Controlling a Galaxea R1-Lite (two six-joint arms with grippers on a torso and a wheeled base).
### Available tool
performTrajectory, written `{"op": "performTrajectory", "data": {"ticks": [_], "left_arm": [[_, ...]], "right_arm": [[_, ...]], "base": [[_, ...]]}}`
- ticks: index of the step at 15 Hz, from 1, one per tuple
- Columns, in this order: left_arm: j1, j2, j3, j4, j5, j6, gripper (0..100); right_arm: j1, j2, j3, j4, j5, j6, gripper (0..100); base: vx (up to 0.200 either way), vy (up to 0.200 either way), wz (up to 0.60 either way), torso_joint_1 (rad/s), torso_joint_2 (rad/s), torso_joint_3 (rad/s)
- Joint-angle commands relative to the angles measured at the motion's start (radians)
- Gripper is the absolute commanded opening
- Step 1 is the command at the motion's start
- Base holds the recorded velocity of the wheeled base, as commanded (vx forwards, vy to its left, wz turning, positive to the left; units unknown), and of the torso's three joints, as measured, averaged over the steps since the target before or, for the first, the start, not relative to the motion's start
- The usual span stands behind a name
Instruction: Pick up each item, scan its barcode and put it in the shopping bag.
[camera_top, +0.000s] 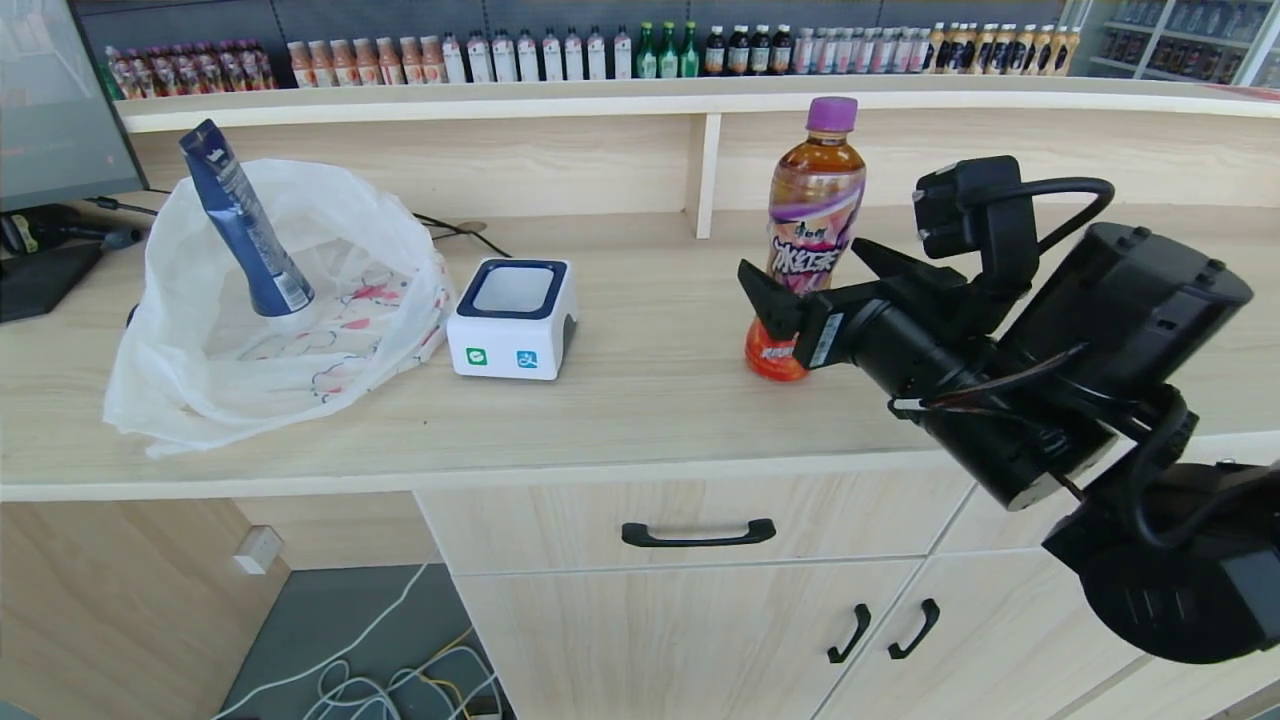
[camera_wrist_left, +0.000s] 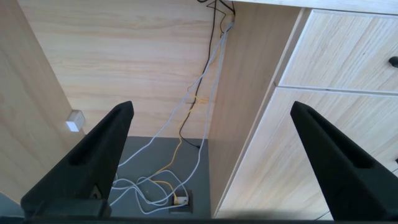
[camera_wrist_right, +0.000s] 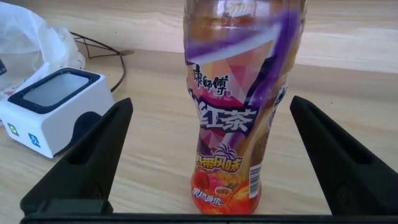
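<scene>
A tea bottle (camera_top: 812, 235) with a purple cap stands upright on the wooden counter (camera_top: 640, 400), right of centre. My right gripper (camera_top: 815, 285) is open, one finger on each side of the bottle's lower half; the bottle (camera_wrist_right: 239, 106) stands between its fingers (camera_wrist_right: 87, 162), apart from both. A white barcode scanner (camera_top: 514, 317) sits left of the bottle, also seen as the scanner (camera_wrist_right: 53, 109) in the right wrist view. The white shopping bag (camera_top: 270, 300) lies at the left with a dark blue tube (camera_top: 243, 220) standing in it. My left gripper (camera_wrist_left: 211, 162) hangs open below the counter, holding nothing.
A raised shelf ledge (camera_top: 700, 100) runs behind the counter, with rows of drinks beyond. A monitor (camera_top: 50, 100) and cables sit at the far left. Drawers and cupboard doors (camera_top: 700, 560) lie under the counter; loose cables (camera_wrist_left: 168, 180) trail on the floor.
</scene>
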Motion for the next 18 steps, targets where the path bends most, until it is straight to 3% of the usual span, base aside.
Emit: {"op": "performTrajectory", "data": {"ticks": [1,9,13,18], "left_arm": [[0.0,0.0,0.0,0.0,0.0,-0.001,100],[0.0,0.0,0.0,0.0,0.0,0.001,100],[0.0,0.0,0.0,0.0,0.0,0.001,100],[0.0,0.0,0.0,0.0,0.0,-0.001,100]], "right_arm": [[-0.003,0.041,-0.036,0.007,-0.011,0.0,100],[-0.055,0.094,-0.125,0.078,-0.021,0.008,100],[-0.055,0.14,-0.237,0.133,-0.034,0.008,100],[-0.058,0.154,-0.243,0.134,-0.034,0.009,100]], "base": [[0.0,0.0,0.0,0.0,0.0,0.0],[0.0,0.0,0.0,0.0,0.0,0.0],[0.0,0.0,0.0,0.0,0.0,0.0],[0.0,0.0,0.0,0.0,0.0,0.0]]}}
